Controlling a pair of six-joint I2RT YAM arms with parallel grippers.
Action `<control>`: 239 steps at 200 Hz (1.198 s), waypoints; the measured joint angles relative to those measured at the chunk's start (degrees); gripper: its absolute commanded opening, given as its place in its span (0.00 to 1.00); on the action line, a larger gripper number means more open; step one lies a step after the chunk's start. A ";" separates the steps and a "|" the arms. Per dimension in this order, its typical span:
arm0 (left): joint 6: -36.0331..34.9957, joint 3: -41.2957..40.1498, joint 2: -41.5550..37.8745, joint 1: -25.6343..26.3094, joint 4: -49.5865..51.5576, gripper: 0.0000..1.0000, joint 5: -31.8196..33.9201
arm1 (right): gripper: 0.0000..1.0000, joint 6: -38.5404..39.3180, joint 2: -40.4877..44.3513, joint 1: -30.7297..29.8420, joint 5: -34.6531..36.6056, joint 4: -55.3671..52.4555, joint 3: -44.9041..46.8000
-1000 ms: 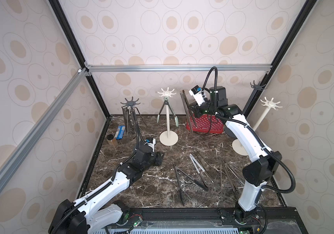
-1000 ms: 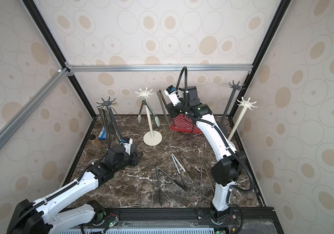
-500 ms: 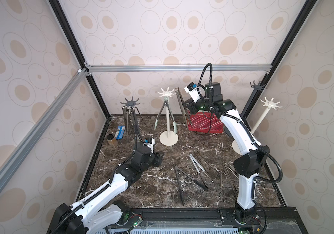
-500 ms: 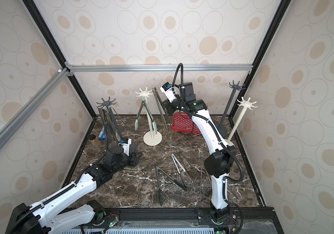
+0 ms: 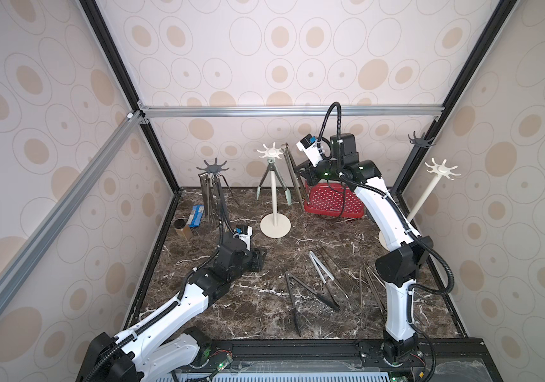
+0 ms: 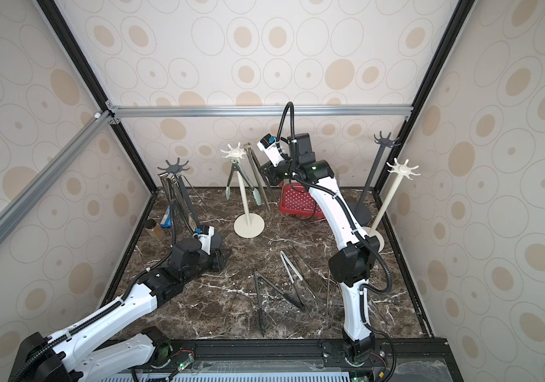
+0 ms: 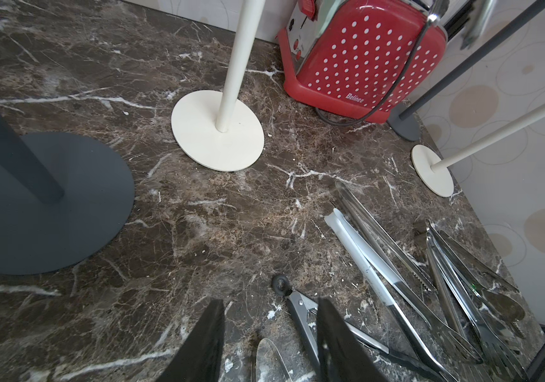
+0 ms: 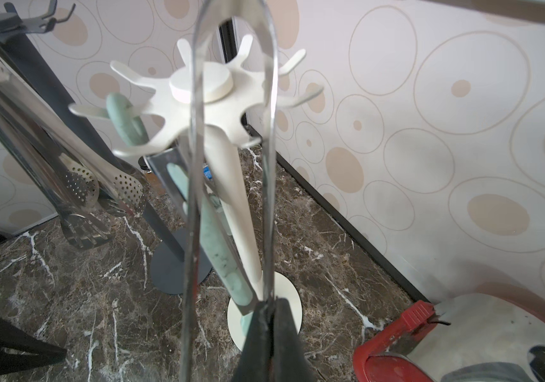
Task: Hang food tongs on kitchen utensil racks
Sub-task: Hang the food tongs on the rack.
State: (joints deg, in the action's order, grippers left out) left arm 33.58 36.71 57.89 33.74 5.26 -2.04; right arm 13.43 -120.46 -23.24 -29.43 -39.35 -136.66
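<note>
Your right tool (image 8: 271,307) is clamped on steel tongs (image 8: 195,165), held upright just right of the cream rack (image 8: 201,86). Your left tool (image 7: 269,317) sits low over the table (image 7: 198,215), jaws apart.

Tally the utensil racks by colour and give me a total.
Dark grey racks: 2, one hung with steel tongs, one in the far corner.
Cream-white racks: 2, one holding green-tipped tongs, one bare.
Total: 4 racks.
</note>
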 measured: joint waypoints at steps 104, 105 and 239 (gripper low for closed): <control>-0.02 0.00 -0.11 0.00 0.17 0.45 0.24 | 0.00 1.01 -0.61 -0.07 -0.81 -0.31 1.31; -0.02 0.00 -0.11 0.00 0.17 0.45 0.24 | 0.00 1.01 -0.61 -0.04 -0.81 -0.28 1.42; -0.04 -0.11 -0.15 0.00 0.46 0.45 0.96 | 0.00 1.03 -0.61 -0.55 -1.88 4.70 6.10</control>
State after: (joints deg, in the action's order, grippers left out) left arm 33.54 36.60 57.74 33.74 5.72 -1.08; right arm 14.46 -121.08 -23.79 -31.31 -34.65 -130.56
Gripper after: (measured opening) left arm 0.454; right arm 0.044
